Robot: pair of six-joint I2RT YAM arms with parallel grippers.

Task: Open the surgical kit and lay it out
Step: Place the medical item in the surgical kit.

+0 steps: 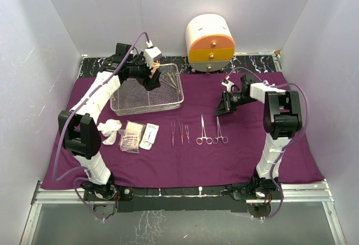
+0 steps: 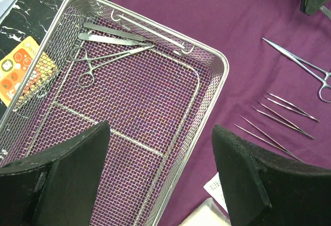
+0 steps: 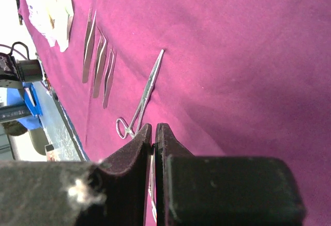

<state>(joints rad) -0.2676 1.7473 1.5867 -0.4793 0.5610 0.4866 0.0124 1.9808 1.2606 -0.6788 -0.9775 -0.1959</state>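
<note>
The purple cloth (image 1: pixel 241 149) lies spread over the table. The wire-mesh tray (image 1: pixel 118 107) stands at the back left. It holds a ring-handled forceps (image 2: pixel 103 60) and flat metal handles (image 2: pixel 111 35) at its far end. My left gripper (image 1: pixel 152 82) hovers open and empty over the tray (image 2: pixel 220 65), also seen in its wrist view (image 2: pixel 160 133). Two forceps (image 1: pixel 203 130) and three tweezers (image 1: pixel 180 133) lie in a row on the cloth. My right gripper (image 1: pixel 220 110) is shut on the right forceps' tip (image 1: pixel 219 128). Its wrist view (image 3: pixel 154 126) shows the other forceps (image 3: pixel 143 96) ahead.
Gauze wads (image 1: pixel 109 130) and flat packets (image 1: pixel 132 136) lie on the cloth at the front left. The white-and-orange cabinet (image 1: pixel 210 43) stands at the back. An orange card (image 2: pixel 23 73) lies behind the tray's back wall. White walls close in both sides.
</note>
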